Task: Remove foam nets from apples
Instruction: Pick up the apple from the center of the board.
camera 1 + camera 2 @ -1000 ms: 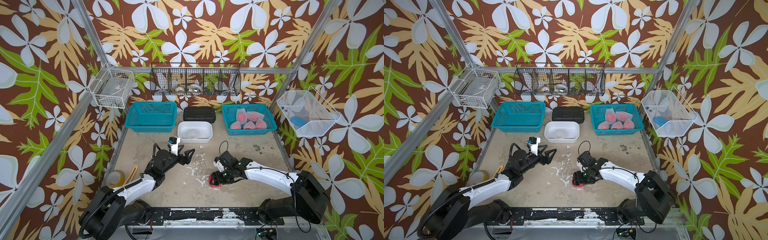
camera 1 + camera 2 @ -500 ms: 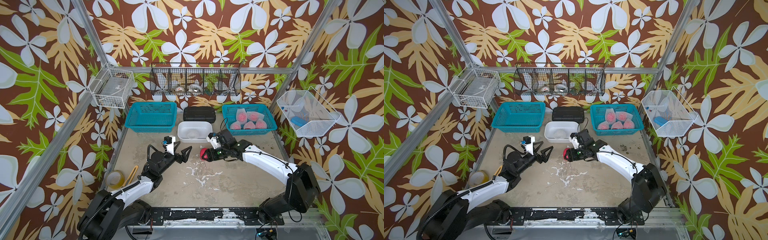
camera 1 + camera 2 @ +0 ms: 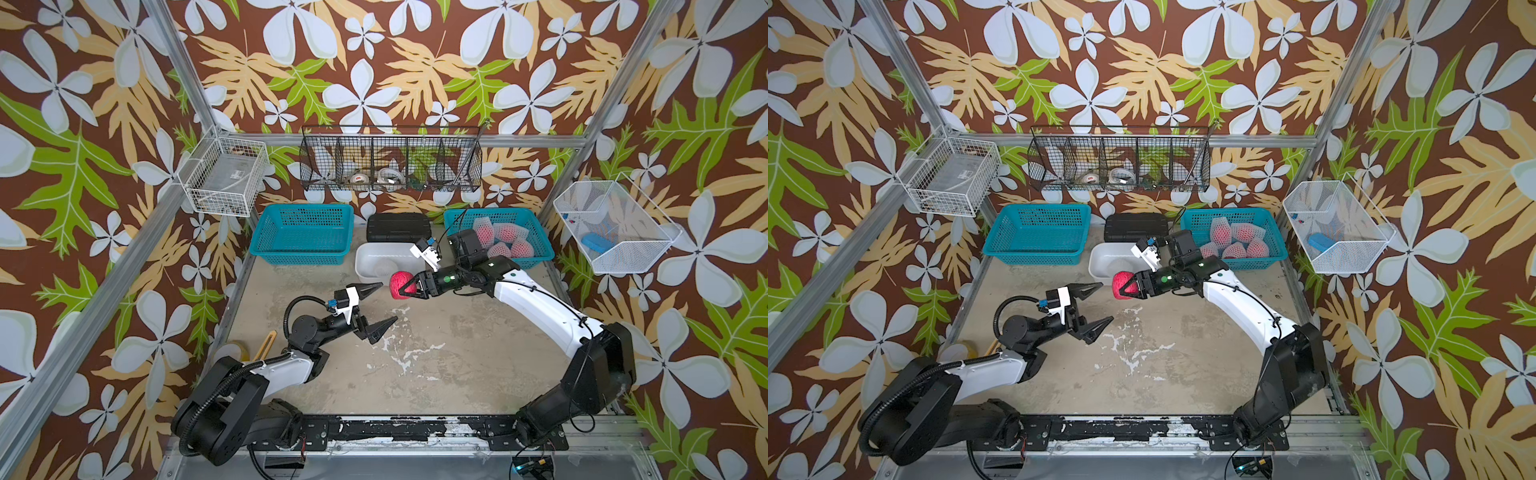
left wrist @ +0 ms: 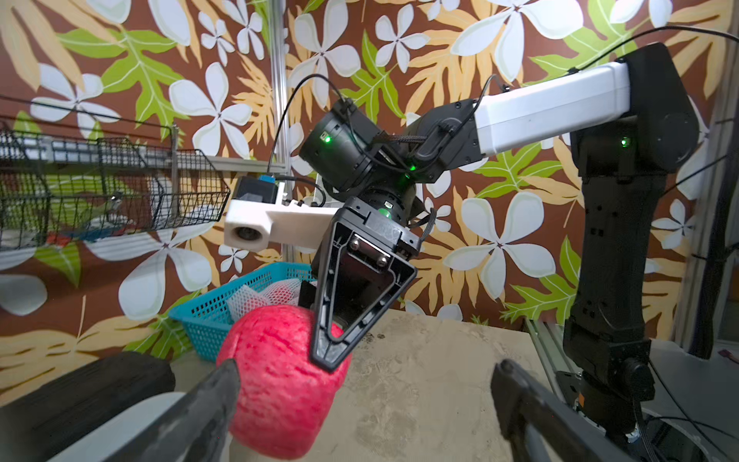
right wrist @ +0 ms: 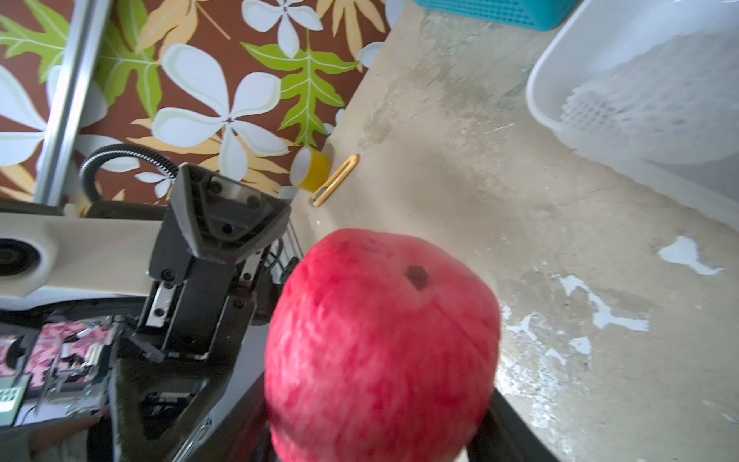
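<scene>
Red and bare of any mesh, the apple (image 3: 402, 284) hung clamped between the jaws of my right tool (image 3: 411, 286), off the counter (image 3: 457, 353) and just beside the near rim of the white tub (image 3: 365, 249). I judged the sideways hold deliberate: it left most of the skin exposed towards my left tool (image 3: 388, 302). That tool stood with its jaws spread wide and nothing between them, a little farther from the tub than the apple, close but not touching. One loose foam net (image 3: 383, 269) lay inside the tub, the place for shed sleeves as I read it. Five netted apples (image 3: 505, 232) waited in the full teal basket (image 3: 538, 237) at the tub's right. The empty teal basket (image 3: 305, 253) on the tub's other side probably awaited the bare fruit.
</scene>
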Robot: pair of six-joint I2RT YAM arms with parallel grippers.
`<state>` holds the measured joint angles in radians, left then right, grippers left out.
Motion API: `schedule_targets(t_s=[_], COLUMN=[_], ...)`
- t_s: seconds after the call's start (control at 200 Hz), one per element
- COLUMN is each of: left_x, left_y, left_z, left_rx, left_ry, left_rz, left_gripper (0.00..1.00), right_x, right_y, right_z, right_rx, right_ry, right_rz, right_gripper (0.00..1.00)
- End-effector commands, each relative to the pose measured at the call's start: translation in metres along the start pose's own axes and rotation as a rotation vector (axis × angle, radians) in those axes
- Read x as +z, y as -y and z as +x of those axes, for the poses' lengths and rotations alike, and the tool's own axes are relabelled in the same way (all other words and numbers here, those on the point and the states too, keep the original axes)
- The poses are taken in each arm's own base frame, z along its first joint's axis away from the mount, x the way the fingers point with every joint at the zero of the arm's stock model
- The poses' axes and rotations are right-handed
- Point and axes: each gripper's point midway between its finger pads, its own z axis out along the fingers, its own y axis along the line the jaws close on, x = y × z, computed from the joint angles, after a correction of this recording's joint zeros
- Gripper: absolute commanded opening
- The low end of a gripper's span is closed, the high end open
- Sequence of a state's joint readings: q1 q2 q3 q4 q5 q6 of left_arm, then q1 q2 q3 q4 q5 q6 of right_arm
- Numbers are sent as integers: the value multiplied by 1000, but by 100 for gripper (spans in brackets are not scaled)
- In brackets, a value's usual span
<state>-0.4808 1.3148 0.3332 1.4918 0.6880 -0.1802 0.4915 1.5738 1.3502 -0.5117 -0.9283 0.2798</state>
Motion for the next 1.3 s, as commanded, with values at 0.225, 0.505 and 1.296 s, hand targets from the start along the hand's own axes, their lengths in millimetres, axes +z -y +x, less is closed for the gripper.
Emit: schedule_targets(t_s=[0.225,0.505,1.296], left_x=[19,21,30], left_y=[15,11,-18], left_z=[-3,10,2], left_rx=[102,93,135], left_ry=[8,-43,-54], left_rz=[98,97,-14], left_gripper=[100,94,37], right_x=[7,4,-42], right_y=[-39,-47,-25], right_z=[29,19,-39], right_rx=[-35,-61,-98], right_ry=[-82,-64,216], right_rz=[-166,-183,31], right_gripper=[46,47,89])
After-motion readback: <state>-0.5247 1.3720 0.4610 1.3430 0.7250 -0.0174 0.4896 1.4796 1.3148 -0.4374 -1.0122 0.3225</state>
